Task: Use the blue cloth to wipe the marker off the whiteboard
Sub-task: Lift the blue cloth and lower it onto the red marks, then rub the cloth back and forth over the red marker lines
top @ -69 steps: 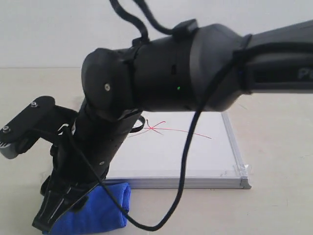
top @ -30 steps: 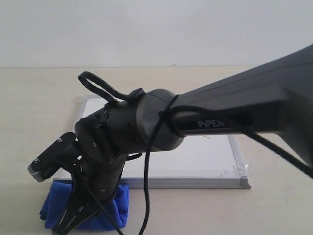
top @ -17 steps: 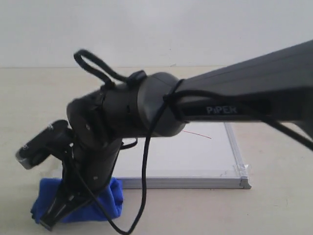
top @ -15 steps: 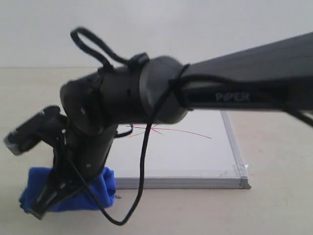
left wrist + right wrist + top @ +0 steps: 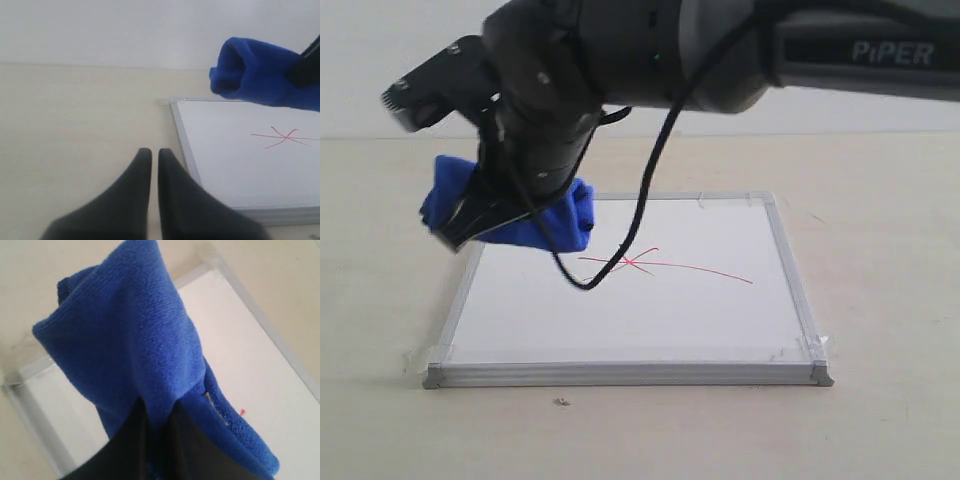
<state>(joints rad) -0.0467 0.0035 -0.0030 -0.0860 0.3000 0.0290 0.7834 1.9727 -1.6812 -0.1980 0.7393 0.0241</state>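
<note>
The whiteboard (image 5: pixel 650 310) lies flat on the beige table, silver-framed, with tape at its corners. Red marker lines (image 5: pixel 638 263) cross in a small star near its middle, with one long stroke running right. My right gripper (image 5: pixel 480 222) is shut on the blue cloth (image 5: pixel 535 215) and holds it in the air over the board's far left corner. In the right wrist view the cloth (image 5: pixel 135 345) bulges out from the pinching jaws and hides most of the board (image 5: pixel 260 390). My left gripper (image 5: pixel 151 152) is shut and empty, off the board's left edge (image 5: pixel 185 142), with the cloth (image 5: pixel 260 80) hanging ahead.
The right arm's black cable (image 5: pixel 620 250) loops down over the board near the red lines. A small dark speck (image 5: pixel 559 403) lies on the table in front of the board. A white wall (image 5: pixel 380 60) backs the table.
My right gripper lifted the blue cloth from the table in front of the board's near left corner and carried it up and back over the board's far left part.
</note>
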